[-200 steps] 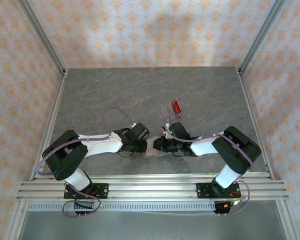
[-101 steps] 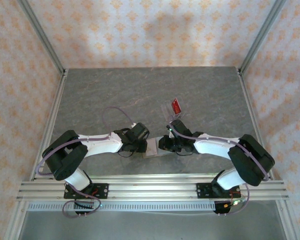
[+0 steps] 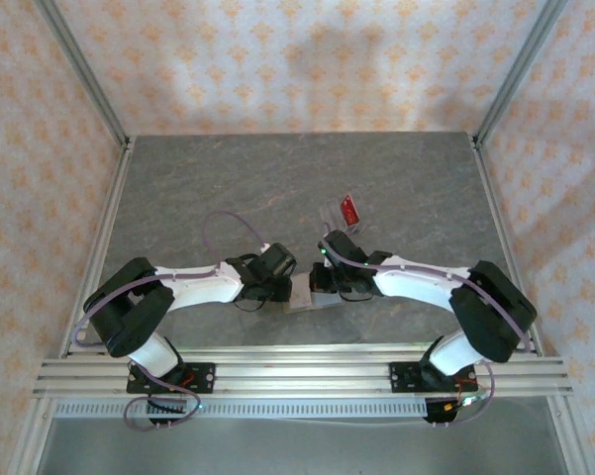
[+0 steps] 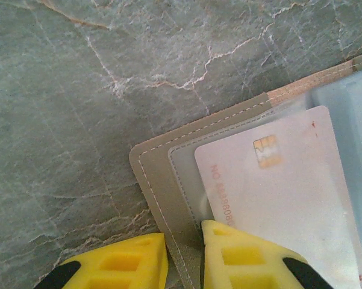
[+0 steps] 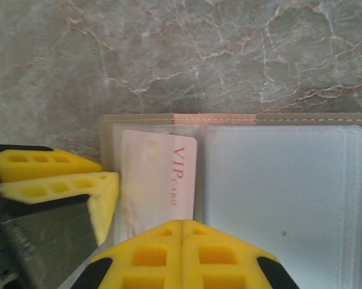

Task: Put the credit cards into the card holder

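Observation:
The card holder (image 3: 302, 295) lies open on the table between my two grippers, olive-brown outside (image 4: 162, 174) and light grey inside (image 5: 277, 186). My left gripper (image 4: 184, 241) is shut on its left edge, one yellow finger on each side of the stitched border. A pale credit card (image 5: 159, 174) with red "VIP card" lettering and a chip (image 4: 266, 150) sits partly in the left pocket. My right gripper (image 5: 182, 224) is shut with nothing between its fingers, tips against the card's near edge. Another red card (image 3: 349, 210) stands in a clear rack farther back.
The clear slotted rack (image 3: 339, 212) stands on the grey stone-patterned table (image 3: 228, 188) behind the right gripper. Aluminium rails frame the table, and patterned walls close it in. The left gripper's yellow fingers (image 5: 60, 180) show beside the card in the right wrist view.
The right gripper has shifted left over the open card holder and closed its jaws fully. Its elbow swung outward, then back a little. The left arm has stayed put.

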Tool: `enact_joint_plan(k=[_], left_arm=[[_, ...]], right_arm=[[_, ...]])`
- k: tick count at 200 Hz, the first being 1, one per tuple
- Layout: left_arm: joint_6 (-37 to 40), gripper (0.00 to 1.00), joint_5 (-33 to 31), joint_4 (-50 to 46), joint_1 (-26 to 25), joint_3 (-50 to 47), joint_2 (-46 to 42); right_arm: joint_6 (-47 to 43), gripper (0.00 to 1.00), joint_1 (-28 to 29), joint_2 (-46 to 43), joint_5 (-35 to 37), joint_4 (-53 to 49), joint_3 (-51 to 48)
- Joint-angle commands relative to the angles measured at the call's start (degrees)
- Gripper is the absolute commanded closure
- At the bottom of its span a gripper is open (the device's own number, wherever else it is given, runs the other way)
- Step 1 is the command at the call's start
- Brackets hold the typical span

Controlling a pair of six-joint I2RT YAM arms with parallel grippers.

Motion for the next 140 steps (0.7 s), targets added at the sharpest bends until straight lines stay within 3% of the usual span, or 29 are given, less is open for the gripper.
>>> enact_joint_plan(k=[1, 140], left_arm=[[-0.44, 0.80, -0.69, 4.60, -0.78, -4.00, 7.71], [-0.60, 0.79, -0.43, 5.40, -0.95, -4.00, 8.23]], right_arm=[[-1.24, 0.99, 0.17, 2.64, 2.76, -1.97, 2.03], [-0.80, 0.98, 3.19, 8.38, 3.26, -1.09, 4.70]])
